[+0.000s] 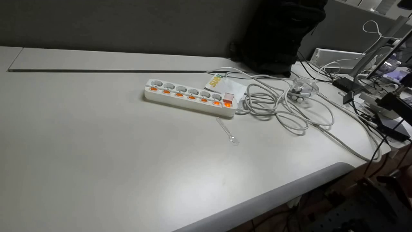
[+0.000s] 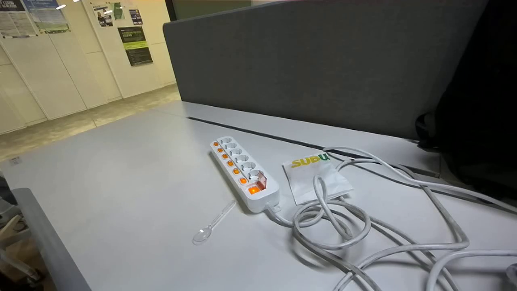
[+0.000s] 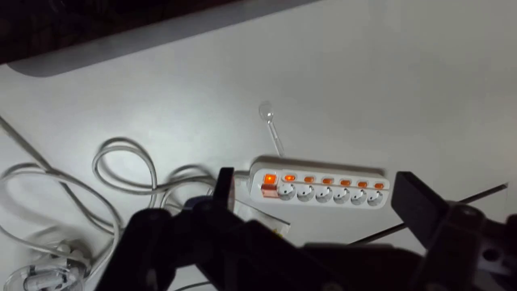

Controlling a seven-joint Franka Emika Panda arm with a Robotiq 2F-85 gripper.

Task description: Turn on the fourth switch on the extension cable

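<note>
The extension cable (image 1: 190,102) is a long white power strip lying flat on the table; it also shows in an exterior view (image 2: 264,203) and the wrist view (image 3: 315,169). The large square switch (image 3: 270,178) at its cord end glows orange, its clear red cover (image 3: 269,190) flipped up. The small switch (image 3: 289,178) beside it is also lit. The other small switches, including the middle one of the whole row (image 3: 327,181), look unlit. My gripper (image 3: 317,188) is wide open and empty, its fingers framing the strip, apart from it. It is not clearly seen in the exterior views.
A clear plastic spoon (image 1: 227,130) lies just in front of the strip. A white paper packet (image 2: 319,178) lies behind its cord end. Looped grey-white cables (image 1: 264,100) and a clear plastic item (image 1: 302,88) lie beyond. A black backpack (image 1: 280,35) stands against the grey partition (image 2: 303,60).
</note>
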